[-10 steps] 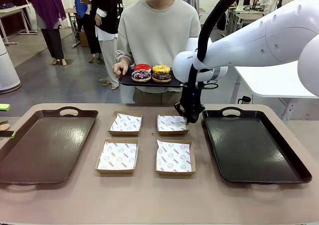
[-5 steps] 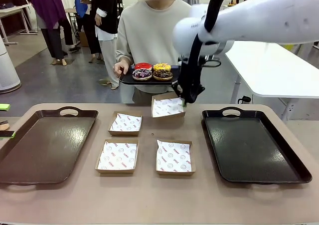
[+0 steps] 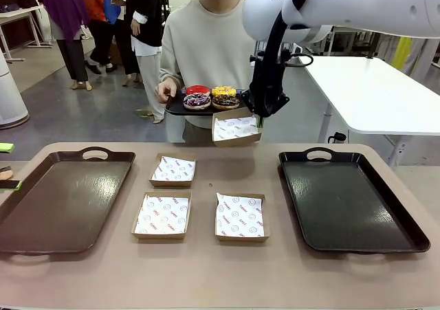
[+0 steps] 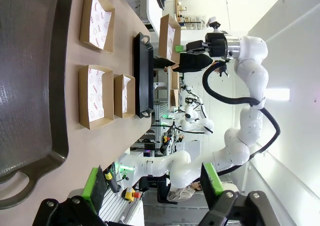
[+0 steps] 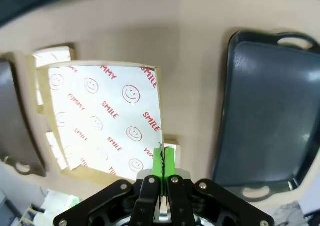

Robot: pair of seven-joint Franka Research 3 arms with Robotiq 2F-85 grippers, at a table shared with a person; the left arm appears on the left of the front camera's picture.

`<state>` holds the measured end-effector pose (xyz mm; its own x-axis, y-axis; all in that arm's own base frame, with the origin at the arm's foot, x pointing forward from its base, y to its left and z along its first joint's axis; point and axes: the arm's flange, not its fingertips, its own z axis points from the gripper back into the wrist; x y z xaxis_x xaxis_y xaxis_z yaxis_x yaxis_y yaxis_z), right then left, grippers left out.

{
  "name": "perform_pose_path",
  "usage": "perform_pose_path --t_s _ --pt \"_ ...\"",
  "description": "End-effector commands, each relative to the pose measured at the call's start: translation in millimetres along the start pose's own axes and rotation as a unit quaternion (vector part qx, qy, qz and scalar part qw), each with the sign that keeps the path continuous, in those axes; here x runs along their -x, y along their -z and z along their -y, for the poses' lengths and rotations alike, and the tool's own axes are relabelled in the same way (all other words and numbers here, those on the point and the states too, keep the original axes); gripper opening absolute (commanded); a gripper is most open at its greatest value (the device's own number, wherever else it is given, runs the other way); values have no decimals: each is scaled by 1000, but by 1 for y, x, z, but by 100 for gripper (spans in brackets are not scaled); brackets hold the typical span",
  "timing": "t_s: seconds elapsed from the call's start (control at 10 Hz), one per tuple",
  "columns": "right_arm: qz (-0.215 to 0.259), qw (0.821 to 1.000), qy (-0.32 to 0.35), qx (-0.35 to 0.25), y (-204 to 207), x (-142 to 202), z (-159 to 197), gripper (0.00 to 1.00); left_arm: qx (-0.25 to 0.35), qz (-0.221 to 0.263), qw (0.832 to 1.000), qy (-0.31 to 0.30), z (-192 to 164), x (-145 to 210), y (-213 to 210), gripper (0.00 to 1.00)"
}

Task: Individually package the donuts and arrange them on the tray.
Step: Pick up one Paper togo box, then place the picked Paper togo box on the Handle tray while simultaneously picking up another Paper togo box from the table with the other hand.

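A person at the far side holds a small black tray (image 3: 175, 108) carrying the donuts: red (image 3: 197, 90), yellow (image 3: 223, 91), purple with sprinkles (image 3: 196, 101) and chocolate with sprinkles (image 3: 225, 102). My right gripper (image 3: 258, 123) is shut on the rim of a paper-lined cardboard box (image 3: 236, 128), which hangs in the air just below and right of the donut tray. In the right wrist view the green pads (image 5: 159, 162) pinch the box (image 5: 100, 121) at its edge. My left gripper (image 4: 152, 181) stands open at the table's left edge, holding nothing.
Three more lined boxes (image 3: 173, 170) (image 3: 162, 216) (image 3: 240, 217) lie mid-table. A large dark tray (image 3: 62, 200) sits on the left and another (image 3: 350, 200) on the right. Other people stand far behind.
My right gripper has lifted the far-right box off the table and carried it up toward the person's donut tray. The left arm has stayed still.
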<state>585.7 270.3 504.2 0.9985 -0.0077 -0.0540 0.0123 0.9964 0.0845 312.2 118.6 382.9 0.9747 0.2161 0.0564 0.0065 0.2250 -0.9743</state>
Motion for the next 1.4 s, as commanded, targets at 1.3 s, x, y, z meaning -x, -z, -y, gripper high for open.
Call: perform_pose_path --t_s 1.3 --pt "-3 1000 11 -1 -3 -11 3 0 6 4 1000 2 1 -1 0 100"
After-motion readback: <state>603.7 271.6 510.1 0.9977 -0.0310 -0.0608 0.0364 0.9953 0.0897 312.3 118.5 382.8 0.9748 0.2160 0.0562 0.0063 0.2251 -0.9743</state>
